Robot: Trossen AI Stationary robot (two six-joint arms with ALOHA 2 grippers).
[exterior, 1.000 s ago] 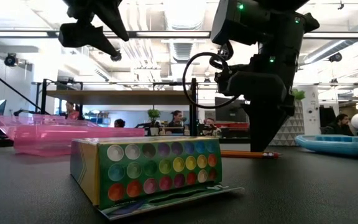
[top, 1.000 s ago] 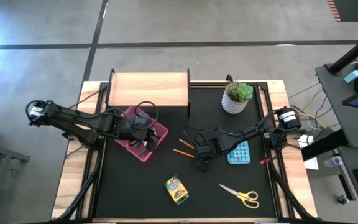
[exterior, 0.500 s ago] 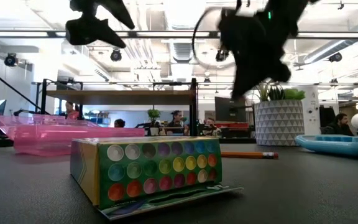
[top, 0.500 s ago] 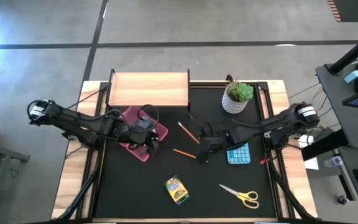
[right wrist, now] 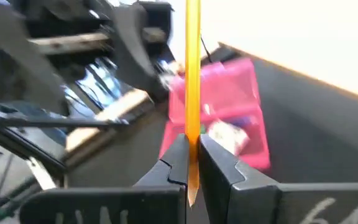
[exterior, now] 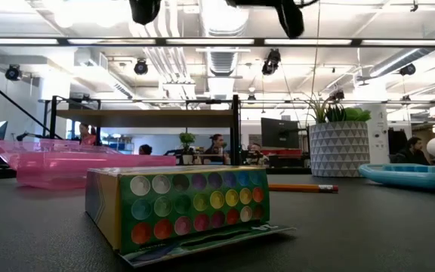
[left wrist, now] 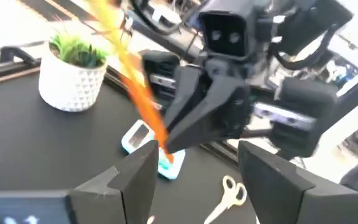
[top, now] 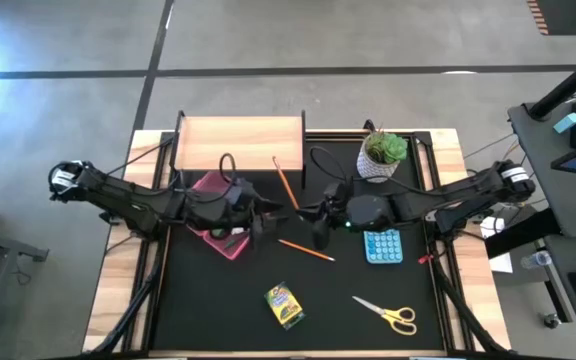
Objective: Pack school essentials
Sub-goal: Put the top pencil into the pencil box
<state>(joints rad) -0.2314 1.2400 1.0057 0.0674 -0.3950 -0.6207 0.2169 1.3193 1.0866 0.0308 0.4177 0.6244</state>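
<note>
My right gripper (top: 306,213) (right wrist: 192,167) is raised over the table's middle, shut on an orange pencil (top: 285,184) (right wrist: 192,68). Facing it from the left, my left gripper (top: 266,215) (left wrist: 194,180) is open and holds nothing; the pencil (left wrist: 135,87) and the right gripper show just ahead of its fingers. A second orange pencil (top: 306,250) (exterior: 300,187) lies flat on the black mat. The crayon box (top: 284,305) (exterior: 180,211) and the yellow-handled scissors (top: 388,315) lie nearer the front edge. The pink bin (top: 220,218) (right wrist: 229,106) sits under the left arm. My right gripper pinches the orange pencil between its two fingers near one end (right wrist: 192,134), and a short stub (right wrist: 192,190) sticks out past them. The fingers come nearly level from the table's right and lie across the pencil. The pencil is lifted clear, its long part slanting toward the far edge.
A potted plant (top: 382,155) (exterior: 338,143) stands at the far right. A blue dimpled tray (top: 384,245) (exterior: 410,174) lies below the right arm. A raised wooden shelf stands at the far left of the mat. People sit in the room beyond the table.
My right gripper has risen from the mat with one orange pencil, tipping from pointing down to nearly level; the pencil is lifted clear while the other stays on the mat. My left gripper has risen a little, tipped up toward level and gone toward the right gripper, staying open.
</note>
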